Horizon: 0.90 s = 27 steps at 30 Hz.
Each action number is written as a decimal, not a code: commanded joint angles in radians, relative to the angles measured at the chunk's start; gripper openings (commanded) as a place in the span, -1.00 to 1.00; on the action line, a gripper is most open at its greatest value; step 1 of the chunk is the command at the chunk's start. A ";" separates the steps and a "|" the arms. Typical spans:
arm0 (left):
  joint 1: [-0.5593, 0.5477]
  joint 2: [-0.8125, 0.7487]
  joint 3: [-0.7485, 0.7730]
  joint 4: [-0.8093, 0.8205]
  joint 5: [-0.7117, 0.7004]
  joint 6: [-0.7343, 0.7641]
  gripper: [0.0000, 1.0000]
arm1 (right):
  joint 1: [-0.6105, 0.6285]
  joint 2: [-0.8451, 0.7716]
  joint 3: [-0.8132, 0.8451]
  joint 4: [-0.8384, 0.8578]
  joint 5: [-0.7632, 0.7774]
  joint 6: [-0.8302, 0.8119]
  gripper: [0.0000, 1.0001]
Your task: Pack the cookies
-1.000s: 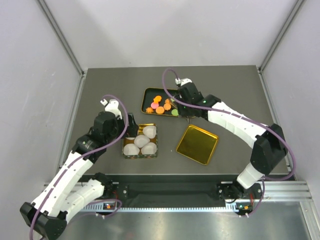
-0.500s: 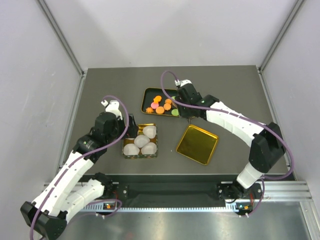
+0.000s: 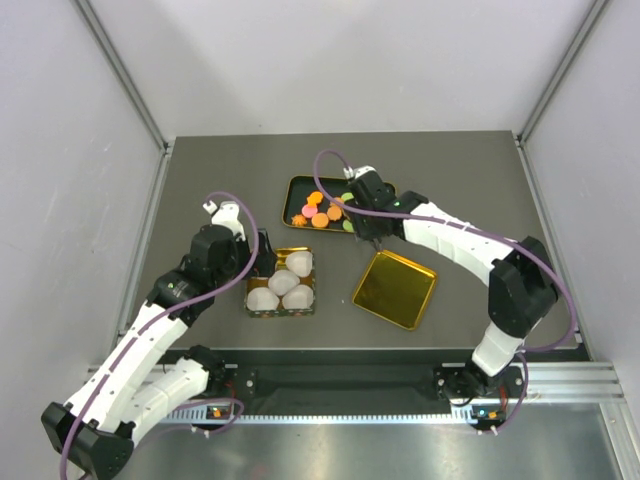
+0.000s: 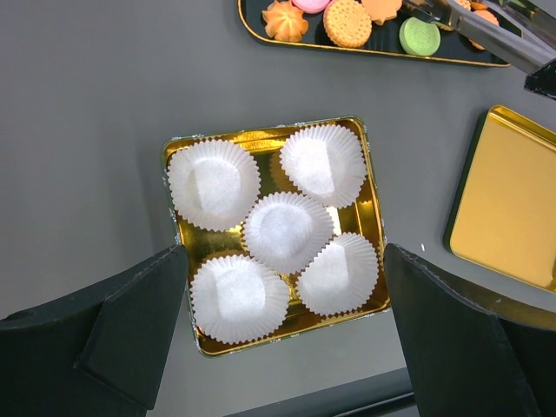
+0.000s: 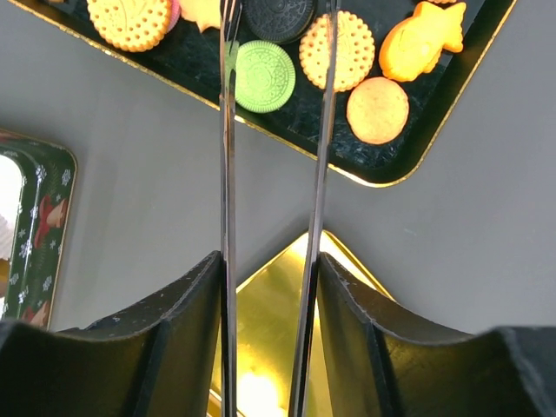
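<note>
The cookies (image 3: 322, 210) lie on a black tray (image 3: 296, 189) at the table's back middle: orange, pink, green and dark ones. My right gripper (image 3: 366, 214) is shut on metal tongs (image 5: 228, 174). The two blades stand apart and reach over the tray, their tips either side of a dark cookie (image 5: 278, 13), beside a green cookie (image 5: 265, 76). An open gold tin (image 4: 174, 217) holds several white paper cups (image 4: 287, 230), all without cookies. My left gripper (image 4: 284, 252) hangs open above the tin, touching nothing.
A gold lid (image 3: 394, 288) lies flat right of the tin and below the tray's right end. The tongs (image 4: 486, 35) show at the top right of the left wrist view. Grey walls stand left, right and behind.
My right arm has shifted a little left over the tray, and the tongs' blades have spread slightly. The left arm has not moved.
</note>
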 commanded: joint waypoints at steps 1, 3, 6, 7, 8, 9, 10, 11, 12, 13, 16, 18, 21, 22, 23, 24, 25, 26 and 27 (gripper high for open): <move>0.003 0.004 0.000 0.015 -0.009 -0.002 0.98 | 0.024 0.009 0.070 -0.006 -0.003 -0.019 -0.08; 0.003 0.004 0.000 0.014 -0.009 -0.002 0.98 | 0.028 0.021 0.074 -0.006 -0.002 -0.020 -0.06; 0.003 0.004 0.000 0.015 -0.009 -0.002 0.98 | 0.030 0.036 0.085 -0.011 -0.008 -0.025 -0.05; 0.003 0.004 0.000 0.015 -0.009 -0.002 0.98 | 0.030 0.039 0.087 -0.011 -0.010 -0.025 -0.04; 0.003 0.006 0.000 0.014 -0.009 -0.002 0.98 | 0.030 0.044 0.090 -0.011 -0.014 -0.023 -0.04; 0.003 0.006 0.000 0.015 -0.009 -0.002 0.98 | 0.034 0.046 0.094 -0.011 -0.014 -0.023 -0.04; 0.004 0.006 -0.002 0.014 -0.009 -0.002 0.98 | 0.036 0.047 0.096 -0.011 -0.014 -0.026 -0.04; 0.003 0.007 0.000 0.015 -0.009 -0.002 0.98 | 0.036 0.052 0.096 -0.011 -0.014 -0.025 -0.03; 0.003 0.007 -0.002 0.014 -0.009 -0.002 0.98 | 0.036 0.053 0.099 -0.012 -0.014 -0.025 -0.03; 0.003 0.006 -0.002 0.015 -0.009 -0.002 0.98 | 0.036 0.055 0.099 -0.012 -0.013 -0.025 -0.04; 0.003 0.006 -0.002 0.015 -0.009 -0.002 0.98 | 0.036 0.061 0.098 -0.011 -0.022 -0.026 -0.03; 0.003 0.006 -0.002 0.015 -0.009 -0.002 0.98 | 0.036 0.062 0.099 -0.012 -0.031 -0.025 -0.04; 0.003 0.006 -0.002 0.017 -0.008 -0.002 0.98 | 0.037 0.066 0.104 -0.009 -0.031 -0.025 -0.04; 0.003 0.007 -0.003 0.017 -0.009 -0.002 0.98 | 0.037 0.067 0.104 -0.009 -0.034 -0.023 -0.03; 0.003 0.006 -0.003 0.017 -0.008 -0.002 0.98 | 0.039 0.072 0.105 -0.009 -0.033 -0.023 -0.03; 0.003 0.007 -0.003 0.017 -0.008 -0.002 0.98 | 0.036 0.073 0.107 -0.009 -0.034 -0.026 -0.03; 0.003 0.004 -0.003 0.017 -0.008 -0.002 0.98 | 0.037 0.076 0.108 -0.008 -0.034 -0.025 -0.05; 0.003 0.006 -0.003 0.014 -0.009 -0.002 0.98 | 0.037 0.081 0.107 -0.009 -0.040 -0.025 -0.05; 0.003 0.006 -0.003 0.015 -0.009 -0.002 0.98 | 0.037 0.084 0.108 -0.008 -0.043 -0.025 -0.06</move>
